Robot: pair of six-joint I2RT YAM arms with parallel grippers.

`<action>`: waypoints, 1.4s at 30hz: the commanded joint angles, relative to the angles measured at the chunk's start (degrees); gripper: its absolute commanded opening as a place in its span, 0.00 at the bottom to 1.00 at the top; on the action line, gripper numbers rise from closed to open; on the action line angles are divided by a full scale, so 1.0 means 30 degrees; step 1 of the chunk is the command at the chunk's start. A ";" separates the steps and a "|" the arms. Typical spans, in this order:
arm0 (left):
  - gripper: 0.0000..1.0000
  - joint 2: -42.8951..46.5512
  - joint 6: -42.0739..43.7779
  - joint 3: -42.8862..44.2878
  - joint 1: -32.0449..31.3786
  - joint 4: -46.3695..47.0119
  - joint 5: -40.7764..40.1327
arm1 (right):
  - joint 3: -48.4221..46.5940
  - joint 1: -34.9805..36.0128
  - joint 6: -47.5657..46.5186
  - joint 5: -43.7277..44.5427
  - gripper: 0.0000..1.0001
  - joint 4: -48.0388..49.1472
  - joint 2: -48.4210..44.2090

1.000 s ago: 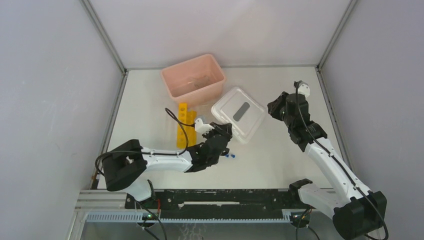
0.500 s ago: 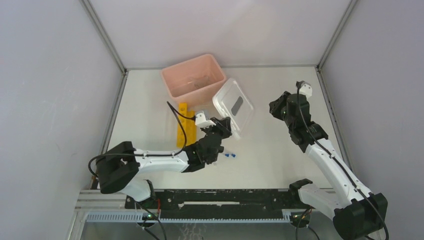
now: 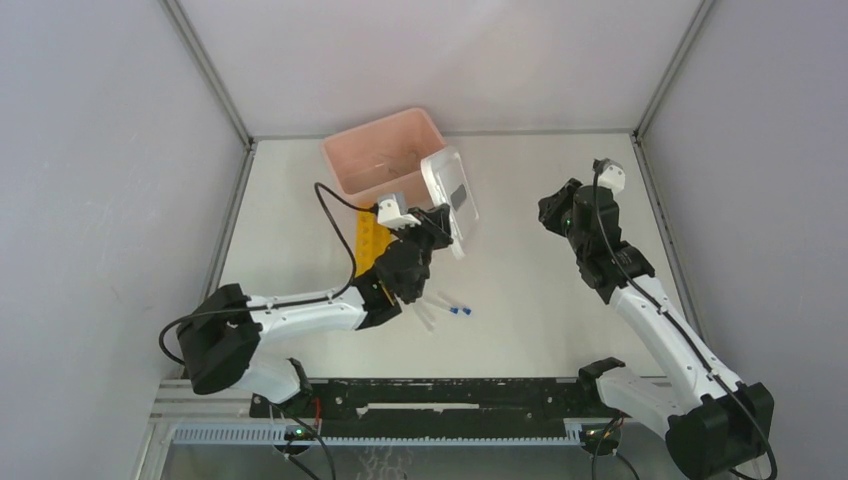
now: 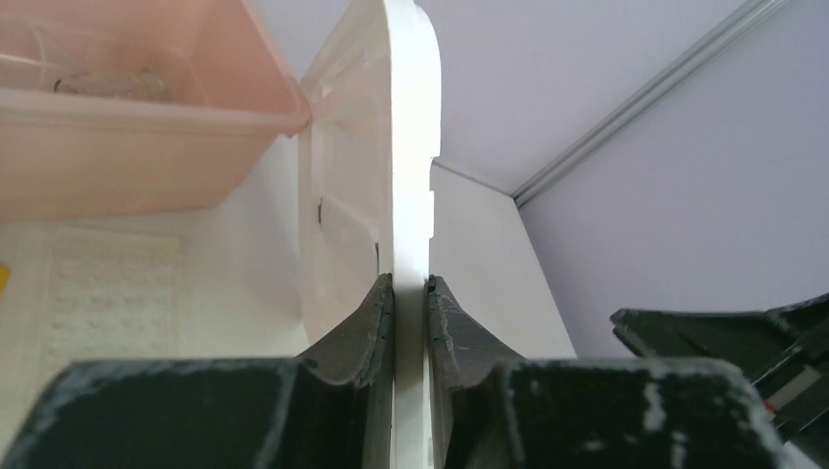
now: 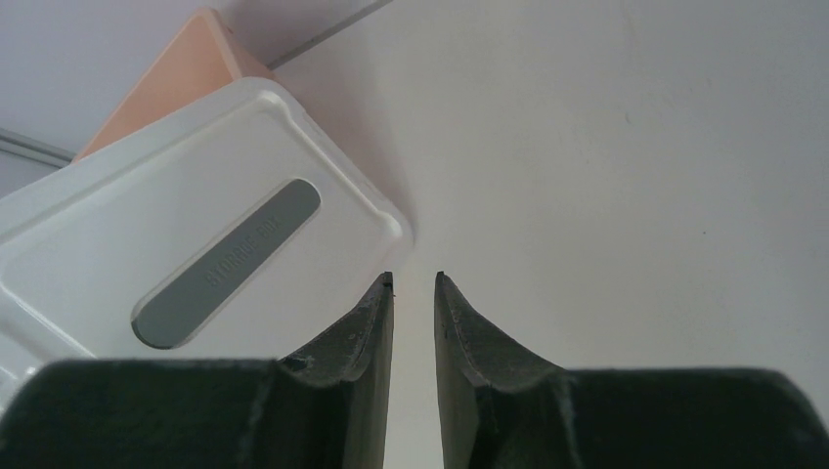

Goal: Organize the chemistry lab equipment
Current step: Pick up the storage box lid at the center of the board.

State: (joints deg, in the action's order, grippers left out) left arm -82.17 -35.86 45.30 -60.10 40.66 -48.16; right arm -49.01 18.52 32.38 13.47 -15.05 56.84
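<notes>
Two grippers: my left gripper (image 4: 411, 283) is clamped on the edge of the white lid (image 3: 452, 195); my right gripper (image 5: 414, 278) hangs over the table (image 3: 540, 300), jaws slightly apart, nothing between them.
One lid: smooth white plastic, rounded corners, grey oval label; held on edge at the right corner of the pink bin (image 3: 380, 125).
One bin: rectangular, translucent plastic, open-topped; clear glassware (image 4: 103, 83) inside, count unclear.
One yellow rack (image 3: 368, 238): long, round holes, partly hidden behind my left arm.
One clear rack (image 4: 112, 283): gridded, pale, flat on the table before the bin.
Two tubes (image 3: 455, 310): small, clear, blue-capped, lying on the table near my left arm.
</notes>
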 commanded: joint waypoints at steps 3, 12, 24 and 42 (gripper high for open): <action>0.00 0.1083 0.0806 0.1866 0.1544 0.0902 0.2116 | -0.0194 0.0149 -0.0210 0.0176 0.28 0.1672 0.0885; 0.00 0.0201 0.0261 0.4064 0.3358 0.0102 0.4585 | -0.0637 0.0348 -0.0274 0.0028 0.28 0.2458 0.1962; 0.00 -0.1474 -0.0555 0.6561 0.5344 -0.0715 0.6571 | -0.0644 0.0736 -0.0802 -0.2518 0.40 0.4352 0.4093; 0.00 -0.1892 -0.6672 1.0148 0.6960 -0.7122 0.6556 | 0.3783 0.7236 -0.8854 0.3524 0.61 1.4032 0.5075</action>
State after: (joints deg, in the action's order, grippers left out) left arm -89.71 -48.95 70.48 -40.66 23.75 -29.21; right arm -39.27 37.30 14.46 17.26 15.11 72.14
